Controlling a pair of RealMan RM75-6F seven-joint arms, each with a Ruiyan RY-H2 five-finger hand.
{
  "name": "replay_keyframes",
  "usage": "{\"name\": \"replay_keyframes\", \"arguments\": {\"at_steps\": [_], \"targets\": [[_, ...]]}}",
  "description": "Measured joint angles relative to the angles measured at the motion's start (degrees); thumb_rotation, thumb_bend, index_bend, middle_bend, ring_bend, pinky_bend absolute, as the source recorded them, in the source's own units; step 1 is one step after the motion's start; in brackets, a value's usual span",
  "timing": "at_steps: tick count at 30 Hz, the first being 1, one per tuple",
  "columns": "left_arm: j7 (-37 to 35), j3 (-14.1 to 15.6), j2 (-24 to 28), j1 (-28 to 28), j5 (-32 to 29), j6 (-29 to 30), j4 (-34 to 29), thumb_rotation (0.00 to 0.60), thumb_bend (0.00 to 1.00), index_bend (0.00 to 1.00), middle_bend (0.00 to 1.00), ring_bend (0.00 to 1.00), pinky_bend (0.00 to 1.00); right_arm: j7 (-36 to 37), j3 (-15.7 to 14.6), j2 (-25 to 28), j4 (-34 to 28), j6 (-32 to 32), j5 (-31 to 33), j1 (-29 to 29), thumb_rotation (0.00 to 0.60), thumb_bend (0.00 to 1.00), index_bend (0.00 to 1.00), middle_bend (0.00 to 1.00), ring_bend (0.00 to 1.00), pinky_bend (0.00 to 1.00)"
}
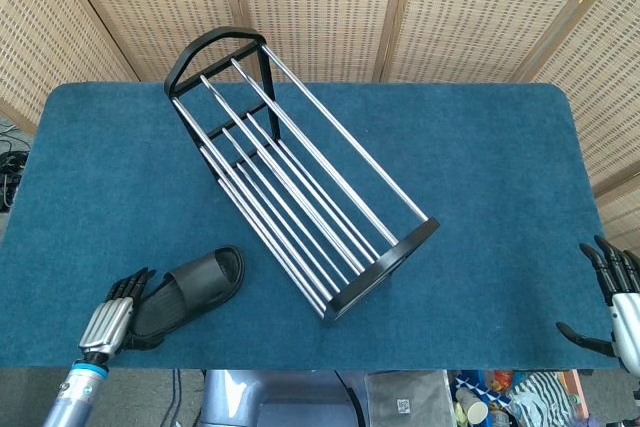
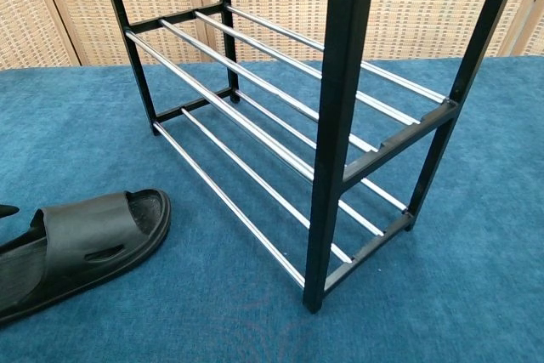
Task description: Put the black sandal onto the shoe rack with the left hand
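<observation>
The black sandal [image 1: 193, 288] lies flat on the blue table near its front left edge, toe toward the rack; the chest view shows the sandal [image 2: 76, 244] at lower left. My left hand [image 1: 113, 317] hovers at the sandal's heel end, fingers spread and pointing away from me, holding nothing. In the chest view only a dark fingertip [image 2: 7, 209] shows at the left border. The black shoe rack [image 1: 290, 177] with chrome bars stands diagonally across the table's middle, its shelves bare. My right hand [image 1: 615, 302] hangs open off the table's front right corner.
The blue felt table [image 1: 480, 177] ends just in front of the sandal and my left hand. Woven screens [image 1: 330, 7] close off the back. Clutter [image 1: 500, 402] lies on the floor below the front edge.
</observation>
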Motion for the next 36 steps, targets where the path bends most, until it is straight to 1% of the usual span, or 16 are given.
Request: {"name": "replay_keyframes", "arguments": {"at_steps": [4,10,12,18,21,22,23,24,25,27,30,32,36], "targets": [[0.4,-0.8,-1.4,0.1,-1.8,-0.1,0.2,0.600,0.04,0.00,0.00,0.00,0.00,-0.2,0.0,-0.1,0.0,-0.1,0.0,0.0,0.600,0.00,0.00,0.00,0.00,0.00],[0.4,-1.7,-3.2,0.1,-1.7,0.3,0.9,0.600,0.04,0.00,0.00,0.00,0.00,-0.2,-0.1,-0.1,-0.1,-0.3,-0.1,0.1,0.600,0.00,0.00,0.00,0.00,0.00],[0.5,-2.3,-4.0,0.0,-2.2,0.5,1.1,0.600,0.04,0.00,0.00,0.00,0.03,-0.2,-0.2,0.0,-0.1,-0.4,-0.1,0.2,0.600,0.00,0.00,0.00,0.00,0.00],[2.3,-3.6,-6.4,-0.6,-4.0,0.5,1.7,0.600,0.04,0.00,0.02,0.02,0.26,0.2,-0.2,0.1,-0.1,-0.8,0.0,0.3,0.600,0.00,0.00,0.00,0.00,0.00],[3.5,-3.8,-7.3,-0.7,-4.6,0.6,2.0,0.600,0.04,0.00,0.09,0.10,0.37,0.4,-0.2,0.2,0.0,-0.9,0.0,0.4,0.600,0.00,0.00,0.00,0.00,0.00],[3.9,-3.8,-7.5,-0.8,-5.0,0.6,2.0,0.600,0.04,0.02,0.14,0.15,0.41,0.4,-0.2,0.2,0.0,-0.9,0.0,0.4,0.600,0.00,0.00,0.00,0.00,0.00],[4.1,-3.9,-7.7,-0.8,-5.3,0.5,2.1,0.600,0.04,0.07,0.21,0.20,0.46,0.5,-0.2,0.2,0.0,-0.9,0.1,0.4,0.600,0.00,0.00,0.00,0.00,0.00],[4.3,-4.0,-7.8,-0.8,-5.6,0.5,2.1,0.600,0.05,0.13,0.27,0.26,0.50,0.6,-0.2,0.2,0.0,-1.0,0.1,0.4,0.600,0.00,0.00,0.00,0.00,0.00],[4.4,-4.1,-8.0,-0.8,-5.9,0.5,2.2,0.600,0.06,0.19,0.32,0.30,0.53,0.7,-0.3,0.3,0.0,-1.0,0.1,0.4,0.600,0.00,0.00,0.00,0.00,0.00],[4.3,-4.4,-8.1,-0.8,-6.0,0.6,2.3,0.600,0.13,0.30,0.41,0.38,0.58,0.8,-0.3,0.3,0.0,-1.0,0.0,0.4,0.600,0.00,0.00,0.00,0.00,0.00],[3.9,-4.7,-8.6,-0.7,-5.7,1.5,2.6,0.600,0.23,0.35,0.44,0.41,0.60,0.9,-0.4,0.4,0.0,-1.0,-0.2,0.4,0.600,0.00,0.00,0.00,0.00,0.00],[3.2,-4.8,-8.9,-0.5,-5.0,2.3,2.9,0.600,0.25,0.36,0.44,0.41,0.60,1.0,-0.4,0.4,-0.1,-1.0,-0.2,0.4,0.600,0.00,0.00,0.00,0.00,0.00],[1.3,-4.9,-9.1,-0.1,-3.3,3.4,3.5,0.600,0.25,0.36,0.44,0.41,0.60,1.0,-0.4,0.4,-0.1,-1.1,-0.1,0.5,0.600,0.00,0.00,0.00,0.00,0.00]]}}
